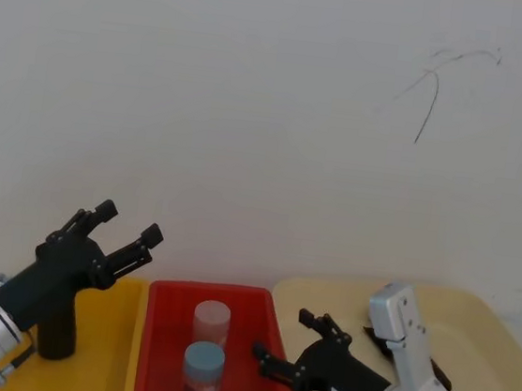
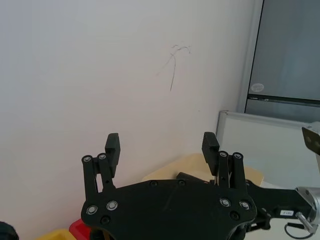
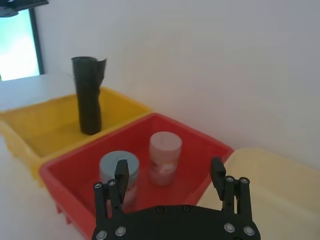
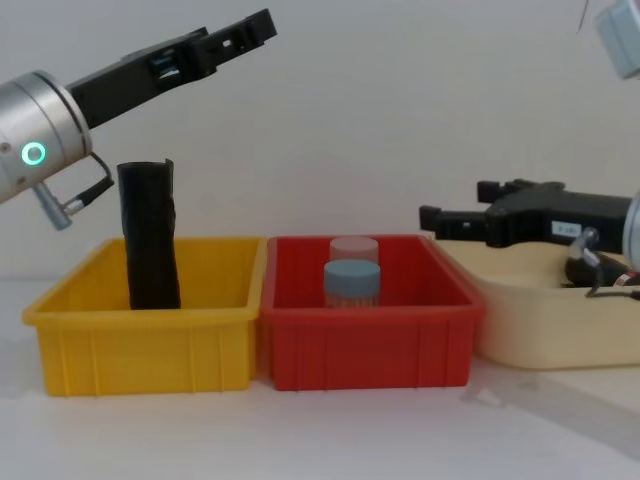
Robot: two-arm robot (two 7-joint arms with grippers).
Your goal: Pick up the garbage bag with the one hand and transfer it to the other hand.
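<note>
Far left there's the yellow bin (image 4: 150, 340), and the garbage bag (image 4: 150, 235) is standing upright in it around the middle, just a black roll poking up well above the rim, nothing touching it. The left gripper (image 4: 245, 30), the one on the silver arm with the green ring, hangs up in the air above that bin, angled up toward the wall, and its two fingers are spread wide with nothing between them. From the head view it sits in front of the roll and hides part of it. Right next door, touching the yellow bin, is the red bin (image 4: 365, 345) with two little jars inside: a pink-capped jar (image 4: 354, 247) toward the back and a blue-capped jar (image 4: 351, 283) just in front of it. Then comes the right gripper (image 4: 452, 202), the black one with the small white sticker, held roughly level above the right edge of the red bin and pointing toward the left. Its fingers are also apart and empty. Under and behind that arm, at the far right, is a beige tub (image 4: 530, 320) sitting just beside the red bin.
</note>
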